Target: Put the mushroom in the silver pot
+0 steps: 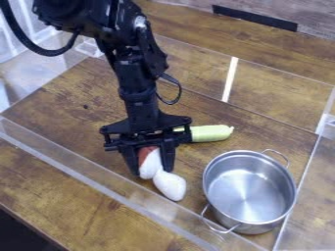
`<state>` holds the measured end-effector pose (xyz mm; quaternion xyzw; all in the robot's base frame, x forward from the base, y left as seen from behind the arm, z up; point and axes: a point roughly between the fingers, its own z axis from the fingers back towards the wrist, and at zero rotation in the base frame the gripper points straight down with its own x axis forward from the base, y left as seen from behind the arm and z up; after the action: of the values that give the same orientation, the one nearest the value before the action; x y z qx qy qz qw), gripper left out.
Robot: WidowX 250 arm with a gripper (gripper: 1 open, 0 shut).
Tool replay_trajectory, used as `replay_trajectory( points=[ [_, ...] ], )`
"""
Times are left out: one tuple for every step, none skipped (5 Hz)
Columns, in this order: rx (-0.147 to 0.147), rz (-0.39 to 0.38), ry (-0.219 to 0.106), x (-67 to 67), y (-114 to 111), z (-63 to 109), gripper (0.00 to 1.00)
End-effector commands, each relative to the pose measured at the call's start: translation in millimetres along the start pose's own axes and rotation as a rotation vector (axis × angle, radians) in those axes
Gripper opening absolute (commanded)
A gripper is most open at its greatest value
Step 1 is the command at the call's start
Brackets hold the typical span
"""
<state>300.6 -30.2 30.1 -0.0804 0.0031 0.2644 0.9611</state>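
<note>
The mushroom [167,186] lies tilted on the wooden table, its reddish-brown cap up between the fingers and its thick white stem pointing toward the lower right. My gripper [151,168] points straight down and is shut on the cap end. The stem's end seems to rest on the wood. The silver pot [249,154] stands empty just right of the mushroom, a short gap away, its loop handles showing at the near and far sides.
A thick yellow-green thing shaped like a cucumber lies behind the gripper, toward the pot. Clear plastic walls [78,181] box in the work area at the front, and an upright clear panel [232,78] stands at the back.
</note>
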Motion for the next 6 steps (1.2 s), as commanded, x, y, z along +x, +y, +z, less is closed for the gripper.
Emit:
replay_trajectory(
  points=[
    [-0.028,0.016,-0.045,11.3,-9,9.3,0.00],
    [-0.032,0.030,-0.058,14.0,-14,8.7,0.00],
    [-0.024,0.048,-0.077,17.3,-12,9.8,0.00],
    [-0.015,0.066,-0.091,19.4,-9,10.7,0.00],
    [-0.027,0.042,-0.096,19.2,-10,13.3,0.00],
    [-0.039,0.016,-0.101,16.1,-16,26.6,0.00]
  ],
)
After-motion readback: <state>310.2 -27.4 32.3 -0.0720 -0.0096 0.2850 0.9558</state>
